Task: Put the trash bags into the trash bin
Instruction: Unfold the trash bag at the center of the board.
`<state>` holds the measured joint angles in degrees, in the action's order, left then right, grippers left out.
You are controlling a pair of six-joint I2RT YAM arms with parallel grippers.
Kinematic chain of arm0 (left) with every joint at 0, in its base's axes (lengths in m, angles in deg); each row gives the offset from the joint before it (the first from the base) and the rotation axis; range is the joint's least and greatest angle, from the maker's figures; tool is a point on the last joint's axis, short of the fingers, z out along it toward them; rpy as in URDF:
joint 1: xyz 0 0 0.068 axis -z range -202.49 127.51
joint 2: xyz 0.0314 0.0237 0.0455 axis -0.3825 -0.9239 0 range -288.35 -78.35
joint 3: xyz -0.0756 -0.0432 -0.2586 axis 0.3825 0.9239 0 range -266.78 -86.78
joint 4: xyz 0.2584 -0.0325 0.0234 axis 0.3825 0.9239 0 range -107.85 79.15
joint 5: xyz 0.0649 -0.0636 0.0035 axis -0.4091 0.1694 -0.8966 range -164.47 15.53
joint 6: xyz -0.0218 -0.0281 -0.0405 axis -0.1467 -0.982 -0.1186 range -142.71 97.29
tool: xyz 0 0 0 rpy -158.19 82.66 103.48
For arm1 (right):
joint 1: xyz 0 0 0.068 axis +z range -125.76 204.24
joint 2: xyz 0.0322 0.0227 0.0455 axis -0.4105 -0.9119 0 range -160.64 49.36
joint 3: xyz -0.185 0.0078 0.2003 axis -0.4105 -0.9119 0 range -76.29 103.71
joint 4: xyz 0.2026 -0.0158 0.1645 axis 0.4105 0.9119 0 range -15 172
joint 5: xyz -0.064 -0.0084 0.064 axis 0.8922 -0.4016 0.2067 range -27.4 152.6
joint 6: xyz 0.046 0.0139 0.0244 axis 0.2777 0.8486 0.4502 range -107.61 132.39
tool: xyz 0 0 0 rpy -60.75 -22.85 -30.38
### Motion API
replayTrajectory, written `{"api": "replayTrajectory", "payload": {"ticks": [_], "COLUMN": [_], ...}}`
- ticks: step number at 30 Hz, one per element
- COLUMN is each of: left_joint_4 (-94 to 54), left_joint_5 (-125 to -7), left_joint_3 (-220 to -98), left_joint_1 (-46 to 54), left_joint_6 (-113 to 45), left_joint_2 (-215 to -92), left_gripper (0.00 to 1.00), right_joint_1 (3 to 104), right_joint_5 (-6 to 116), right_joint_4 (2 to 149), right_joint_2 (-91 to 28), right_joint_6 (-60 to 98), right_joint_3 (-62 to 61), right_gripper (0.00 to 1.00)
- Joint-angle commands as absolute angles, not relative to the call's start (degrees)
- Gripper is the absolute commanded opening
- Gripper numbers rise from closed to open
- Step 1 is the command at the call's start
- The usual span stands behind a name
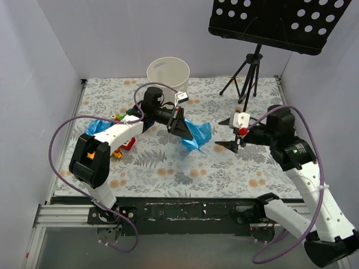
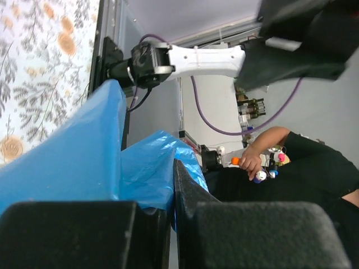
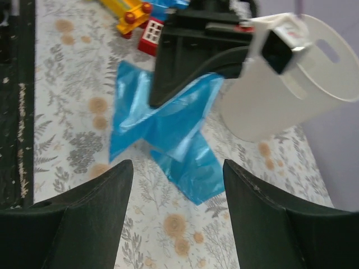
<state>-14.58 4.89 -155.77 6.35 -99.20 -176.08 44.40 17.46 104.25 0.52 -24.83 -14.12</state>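
- The left gripper (image 1: 184, 130) is pinched together on a blue bag (image 1: 198, 137). It holds the bag just in front of the bin (image 1: 168, 72), not yet over the opening.
- The bag's loose end hangs down toward the table (image 1: 224, 174). From these angles I cannot tell whether it touches.
- The right gripper (image 3: 178, 221) has its fingers apart with nothing between them. It faces the bag from nearby.
- Risk: the film is thin and slick, so it could slide out of the pinch when lifted.
- Risk: the hanging sheet looks wide, so it may catch on the rim and drape outside the bin.
- Risk: the bin looks light, so a knock from the arm could tip it or push it away.
- Risk: the two grippers are close, so they might collide if both go for the bag.
- Count: one bin and one music stand (image 1: 275, 22).
- Count: one held bag, plus a second blue patch (image 1: 96, 126) at the far left, probably another bag.
- Count: several toy blocks (image 1: 124, 144), too bunched to count.
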Motion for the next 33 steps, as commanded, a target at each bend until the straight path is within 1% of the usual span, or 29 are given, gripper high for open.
{"api": "replayTrajectory", "payload": {"ticks": [1, 3, 7, 10, 14, 18, 21, 23, 25, 27, 28, 29, 30, 31, 32, 33], "left_joint_4": [-22.6, -22.5, -24.3, -25.0, -25.0, -25.0, -25.1, -25.1, -24.9, -24.4, -23.7, -22.4, -21.1, -18.3, -13.0, -7.9], "left_joint_5": [8.2, 8.0, 8.1, 8.6, 9.0, 9.1, 9.0, 8.9, 8.6, 8.0, 7.6, 7.2, 6.3, 5.3, 3.6, 1.8], "left_joint_3": [-161.1, -162.8, -164.2, -163.3, -161.6, -161.7, -161.8, -161.8, -161.9, -162.3, -162.6, -162.6, -162.5, -162.5, -163.0, -164.0], "left_joint_1": [5.1, 4.8, 4.6, 4.5, 4.5, 4.4, 4.2, 4.1, 3.9, 3.6, 3.3, 2.8, 2.0, 1.2, -0.2, -2.0], "left_joint_6": [-105.8, -106.0, -107.4, -108.2, -108.7, -108.8, -108.8, -108.9, -109.1, -108.7, -107.8, -106.8, -105.4, -103.2, -99.8, -95.4], "left_joint_2": [-175.7, -176.6, -177.0, -176.3, -175.2, -174.9, -174.9, -175.2, -175.3, -175.2, -175.1, -174.9, -174.6, -174.1, -173.3, -172.8], "left_gripper": [0.0, 0.0, 0.0, 0.0, 0.0, 0.0, 0.0, 0.0, 0.0, 0.0, 0.0, 0.06, 0.21, 0.44, 0.56, 0.61], "right_joint_1": [54.2, 57.8, 61.2, 62.9, 63.3, 63.9, 64.1, 64.1, 64.1, 64.1, 64.1, 64.1, 64.2, 64.1, 64.1, 64.1], "right_joint_5": [18.5, 19.9, 22.6, 27.4, 30.4, 33.1, 36.4, 37.7, 37.7, 36.5, 36.2, 36.0, 35.5, 35.0, 34.5, 33.7], "right_joint_4": [103.0, 102.0, 98.3, 96.1, 94.3, 91.7, 88.5, 87.7, 88.1, 88.9, 89.3, 90.0, 91.1, 92.7, 94.6, 96.7], "right_joint_2": [-1.1, -2.6, -3.0, -3.1, -3.7, -4.0, -4.2, -4.8, -5.6, -6.2, -6.4, -6.4, -6.7, -7.0, -7.5, -8.2], "right_joint_6": [-31.4, -30.9, -30.3, -31.2, -31.3, -29.4, -27.3, -26.8, -26.6, -26.2, -25.8, -25.7, -25.6, -25.8, -26.1, -26.9], "right_joint_3": [-16.0, -16.1, -18.8, -20.7, -21.0, -22.1, -23.0, -22.9, -22.2, -21.3, -20.7, -20.0, -19.1, -17.7, -15.8, -13.6], "right_gripper": [0.72, 0.71, 0.66, 0.59, 0.49, 0.33, 0.26, 0.18, 0.13, 0.03, 0.01, 0.01, 0.01, 0.01, 0.01, 0.01]}}
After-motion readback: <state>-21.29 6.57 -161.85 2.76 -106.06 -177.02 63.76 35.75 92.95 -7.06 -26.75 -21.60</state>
